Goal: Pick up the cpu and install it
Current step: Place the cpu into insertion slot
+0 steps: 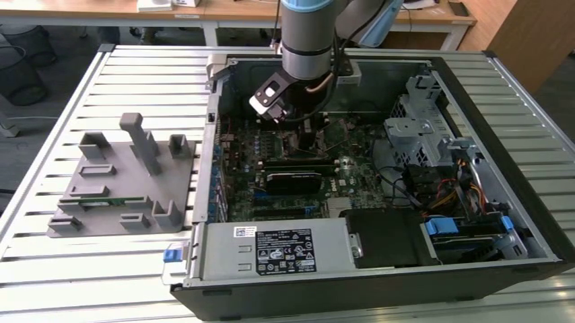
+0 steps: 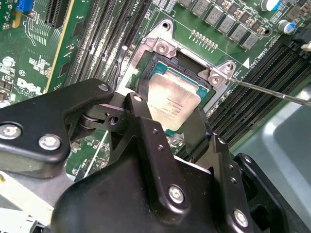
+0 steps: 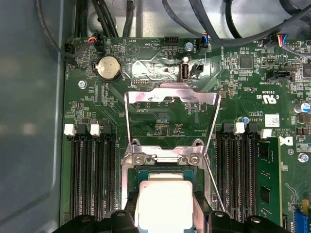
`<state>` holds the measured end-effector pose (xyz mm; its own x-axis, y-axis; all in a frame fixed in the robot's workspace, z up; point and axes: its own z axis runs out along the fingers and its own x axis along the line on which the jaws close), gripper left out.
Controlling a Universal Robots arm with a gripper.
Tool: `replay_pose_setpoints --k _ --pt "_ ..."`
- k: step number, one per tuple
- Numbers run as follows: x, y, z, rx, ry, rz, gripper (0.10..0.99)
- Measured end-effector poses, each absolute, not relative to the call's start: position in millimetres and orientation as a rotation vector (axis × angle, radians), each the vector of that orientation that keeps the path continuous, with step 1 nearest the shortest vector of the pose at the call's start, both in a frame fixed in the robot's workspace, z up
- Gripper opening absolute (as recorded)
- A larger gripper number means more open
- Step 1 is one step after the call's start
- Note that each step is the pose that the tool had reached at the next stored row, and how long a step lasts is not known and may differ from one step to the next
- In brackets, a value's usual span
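- Gripper point(image 2: 170, 116): black fingers point(image 2: 141, 121) clamped on two opposite edges of the cpu point(image 2: 175, 102), a small flat square chip with a silvery-white metal top.
- The cpu sits square over the metal-framed motherboard socket point(image 3: 163, 156). I cannot tell whether it is fully seated.
- The socket's silver hinged load plate point(image 3: 170, 97) stands swung open, and its thin wire lever point(image 2: 272, 92) is raised beside the frame.
- Rows of long black memory slots point(image 3: 92, 174) flank the socket on both sides, close to the fingers.
- A round silver coin cell point(image 3: 108, 67) and black cables point(image 3: 218, 24) lie beyond the load plate, clear of the gripper.
- Exterior view: the grey arm point(image 1: 306, 40) reaches down into the open black computer case point(image 1: 359, 296) toward 12 o'clock of its interior.
- A silver drive cage point(image 1: 422, 114) is at 3 o'clock of the arm and a silver power supply box point(image 1: 269, 249) at 6 o'clock.
- On the slatted metal surface point(image 1: 126, 87), a grey plastic fixture point(image 1: 126, 188) stands at 9 o'clock of the case, well apart from the arm.
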<state>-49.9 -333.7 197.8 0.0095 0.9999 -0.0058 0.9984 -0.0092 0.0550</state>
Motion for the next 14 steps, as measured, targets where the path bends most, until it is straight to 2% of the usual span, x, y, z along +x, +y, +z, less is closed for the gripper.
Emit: replay_pose_setpoints --k 14 --pt "-50.0 -333.7 193.7 2.206 2.174 0.053 0.525"
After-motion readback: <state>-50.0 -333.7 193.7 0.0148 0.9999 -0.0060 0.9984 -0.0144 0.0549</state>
